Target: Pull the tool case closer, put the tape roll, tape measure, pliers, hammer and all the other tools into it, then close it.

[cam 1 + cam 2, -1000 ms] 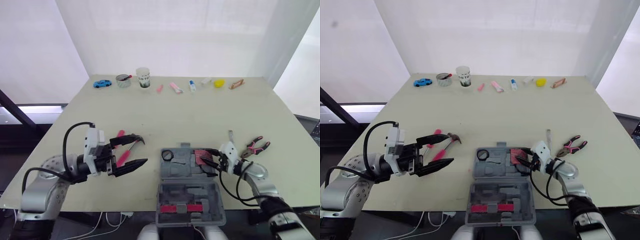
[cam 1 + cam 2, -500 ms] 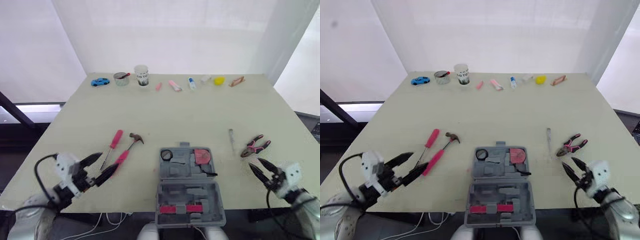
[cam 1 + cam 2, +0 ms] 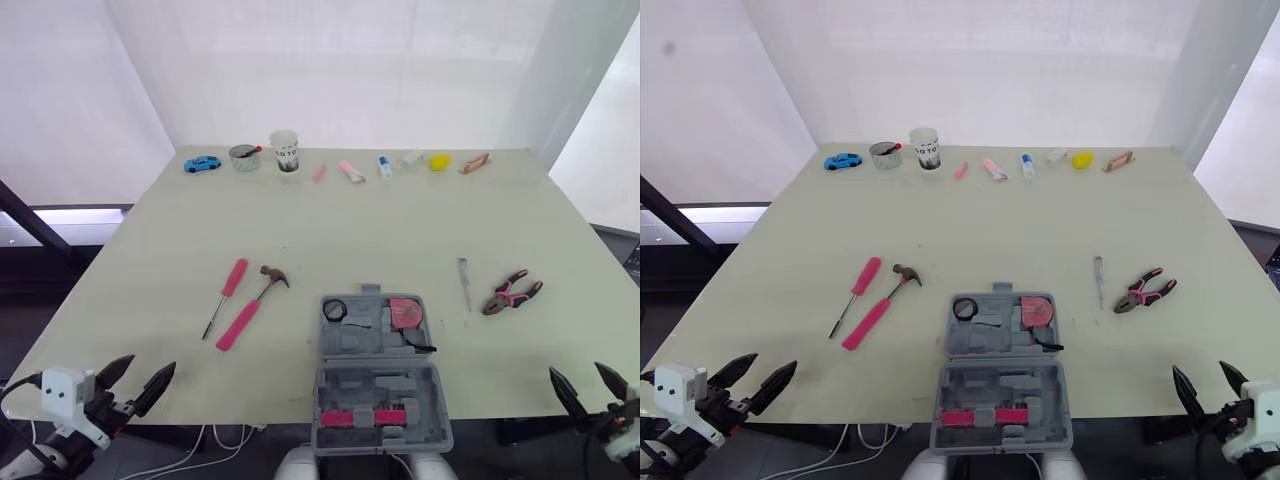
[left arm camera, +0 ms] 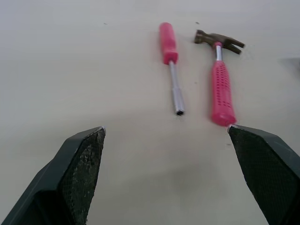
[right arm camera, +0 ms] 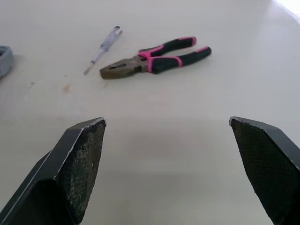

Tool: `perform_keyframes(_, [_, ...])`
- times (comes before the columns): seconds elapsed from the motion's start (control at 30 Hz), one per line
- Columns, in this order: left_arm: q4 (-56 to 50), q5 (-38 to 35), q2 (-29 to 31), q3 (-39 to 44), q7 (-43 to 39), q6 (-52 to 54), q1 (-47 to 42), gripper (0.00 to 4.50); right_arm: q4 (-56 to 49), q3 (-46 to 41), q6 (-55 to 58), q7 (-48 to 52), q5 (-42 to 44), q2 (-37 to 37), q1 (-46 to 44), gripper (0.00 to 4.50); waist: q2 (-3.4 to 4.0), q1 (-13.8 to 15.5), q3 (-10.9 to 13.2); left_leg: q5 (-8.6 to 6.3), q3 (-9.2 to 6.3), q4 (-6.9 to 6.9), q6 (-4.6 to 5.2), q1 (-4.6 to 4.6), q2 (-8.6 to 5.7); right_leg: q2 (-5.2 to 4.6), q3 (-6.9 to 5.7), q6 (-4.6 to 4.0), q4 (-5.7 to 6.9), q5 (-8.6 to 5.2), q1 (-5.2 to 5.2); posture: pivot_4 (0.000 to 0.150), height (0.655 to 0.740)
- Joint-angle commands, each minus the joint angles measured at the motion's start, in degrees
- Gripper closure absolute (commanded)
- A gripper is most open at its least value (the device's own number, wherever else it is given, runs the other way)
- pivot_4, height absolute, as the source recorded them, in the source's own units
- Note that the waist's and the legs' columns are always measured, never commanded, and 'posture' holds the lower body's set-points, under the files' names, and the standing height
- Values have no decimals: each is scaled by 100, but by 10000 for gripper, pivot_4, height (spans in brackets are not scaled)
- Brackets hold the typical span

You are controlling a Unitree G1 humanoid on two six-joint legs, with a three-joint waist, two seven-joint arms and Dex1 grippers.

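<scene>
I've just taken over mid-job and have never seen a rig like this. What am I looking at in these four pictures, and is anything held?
This is a two-armed humanoid robot. The two wide pictures come from paired cameras on its head, looking down at the table; both show one scene. The left tool and right tool hang off the table's near edge, open and empty. The two close pictures come from wrist cameras, looking out between each tool's two black fingers. The left wrist sees a pink screwdriver and a hammer; the right wrist sees pliers and a thin screwdriver. Near the front edge lies the open grey case, with a tape roll and a tape measure in its far half. A toy car and a cup stand at the far edge.
</scene>
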Motion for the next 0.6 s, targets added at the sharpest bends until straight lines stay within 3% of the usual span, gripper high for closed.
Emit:
perform_keyframes(0.03, [-30,-67,-69,245,133,-148,94,0,-47,-272,-161,7,140,-8,101,678,-2,-8,-1,1,0,-5,1,1,0,0,0,0,-3,0,0,1500,7400])
perform_keyframes(0.43, [-330,156,248,-303,-420,-377,-320,0,-133,182,136,-723,-309,114,-691,678,-1,4,-1,6,2,-11,9,3,-3,4,-20,-20,-3,11,-4,1500,7400])
perform_keyframes(0.6, [-778,195,436,-855,-639,-224,-899,0,-635,591,1004,-1814,-645,292,-1536,678,-2,5,0,14,6,-19,22,-4,-6,10,-20,-24,-5,14,-3,1500,7400])
